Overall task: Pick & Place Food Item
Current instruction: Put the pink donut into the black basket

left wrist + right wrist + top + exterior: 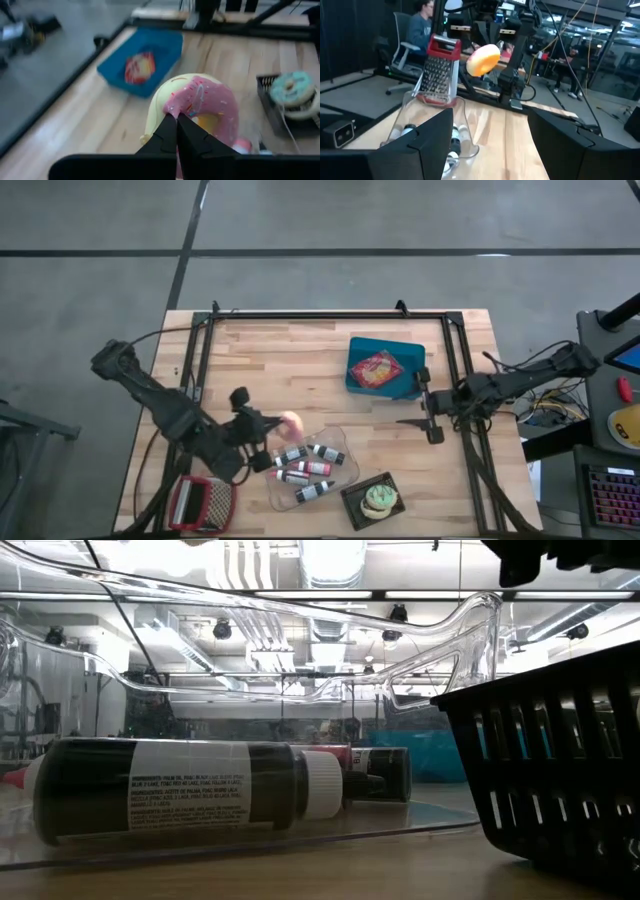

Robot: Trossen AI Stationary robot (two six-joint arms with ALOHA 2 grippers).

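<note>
A doughnut with pink sprinkled icing (200,107) hangs above the table left of the middle (291,421), with my left gripper (176,119) shut on it. The right wrist view shows its yellow underside (482,60) up in the air. A blue tray (383,367) at the back right holds a red snack packet (376,368). My right gripper (426,405) stands open just right of that tray, with nothing between its fingers (427,137). My left gripper pinches the doughnut's ring at the edge of the pink icing (172,111) between its two fingertips. The fingers come slanting down from the table's left side. The doughnut stands tilted on edge at the fingertips, lifted clear of the table.
A clear tray (340,442) with several dark bottles (170,790) lies near the front middle. A small black basket (358,515) holding a green-iced doughnut (380,499) sits at the front. A red-framed grater (200,502) lies front left. A black frame (330,315) runs round the table. People sit beyond it.
</note>
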